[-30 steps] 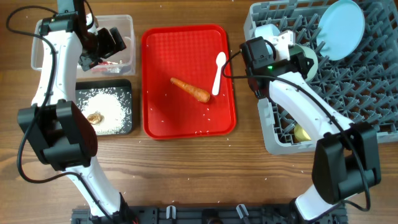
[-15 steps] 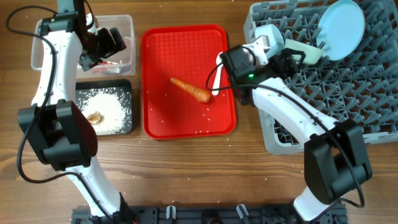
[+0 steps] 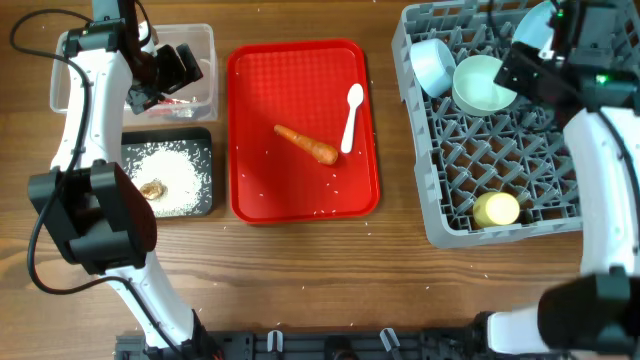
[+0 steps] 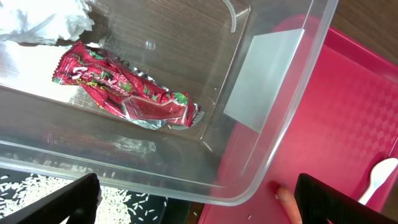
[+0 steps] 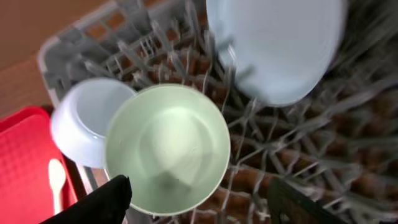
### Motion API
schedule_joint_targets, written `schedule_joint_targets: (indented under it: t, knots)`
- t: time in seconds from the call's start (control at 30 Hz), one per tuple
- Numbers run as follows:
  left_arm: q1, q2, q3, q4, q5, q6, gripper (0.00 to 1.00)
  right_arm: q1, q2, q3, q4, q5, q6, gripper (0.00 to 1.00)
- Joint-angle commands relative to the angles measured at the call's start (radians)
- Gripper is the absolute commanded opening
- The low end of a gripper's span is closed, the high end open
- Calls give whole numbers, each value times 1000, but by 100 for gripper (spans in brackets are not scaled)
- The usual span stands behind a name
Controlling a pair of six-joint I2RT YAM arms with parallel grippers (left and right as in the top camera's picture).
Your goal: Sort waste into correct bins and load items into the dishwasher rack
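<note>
The grey dishwasher rack [image 3: 437, 228] holds a light blue bowl [image 3: 432, 62], a pale green bowl [image 3: 485, 85], a yellow cup [image 3: 497, 210] and a light blue plate [image 3: 531, 24], partly under my right arm. My right gripper [image 3: 522, 72] hangs open above the green bowl [image 5: 166, 149], holding nothing. The white spoon [image 3: 352, 115] and the carrot [image 3: 306, 144] lie on the red tray [image 3: 300, 70]. My left gripper [image 3: 168, 72] stands open over the clear bin [image 3: 205, 40], which holds a red wrapper [image 4: 124, 93] and tissue [image 4: 43, 22]. In the black bin [image 3: 205, 140] lie rice [image 3: 175, 170] and a brown scrap [image 3: 152, 189].
The two bins sit one behind the other at the left, the red tray in the middle, the rack at the right. Stray rice grains [image 3: 325, 210] dot the tray's near edge. Upright pegs [image 5: 298, 155] fill the rack around the dishes.
My right arm has swung from the rack's left side toward its far right corner, uncovering both bowls in the rack. Its jaws have come apart. The left arm has not moved.
</note>
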Motion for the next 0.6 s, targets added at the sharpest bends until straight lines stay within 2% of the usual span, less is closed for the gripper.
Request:
schedule_joint_targets:
  t: [0.0,0.07,0.2,0.27,0.3,0.33,0.37,0.4,0.47,0.53,0.57]
  knots:
    - [-2,-19,14,4,-6,-5,100,-29,87,-10,-24,-154,61,72]
    - [-2,-19,14,4,-6,-5,100,-29,140,-10,-36,-154,63,70]
    - [-2,-19,14,4,-6,-5,100,-29,234,-26,-41,-154,89,49]
    - [-2,-19,14,4,-6,-5,100,-29,240,-34,-39,-152,88,47]
    - [-2,-19,14,4,-6,-5,100,-29,239,-34,-32,-143,87,40]
    - [-2,-19,14,5,-6,-5,100,-29,239,-34,-27,-139,87,27]
    - [-2,-19,14,5,-6,-5,100,-29,239,-33,-23,-116,87,8]
    - [-2,-19,14,5,-6,-5,100,-29,230,-32,-19,-92,86,4]
    - [-2,-19,14,5,-6,-5,100,-29,175,-17,-23,-27,66,4]
    - [-2,-19,14,5,-6,-5,100,-5,75,-16,-43,132,32,4]
    - [-2,-19,14,4,-6,-5,100,27,20,-16,-69,307,32,4]
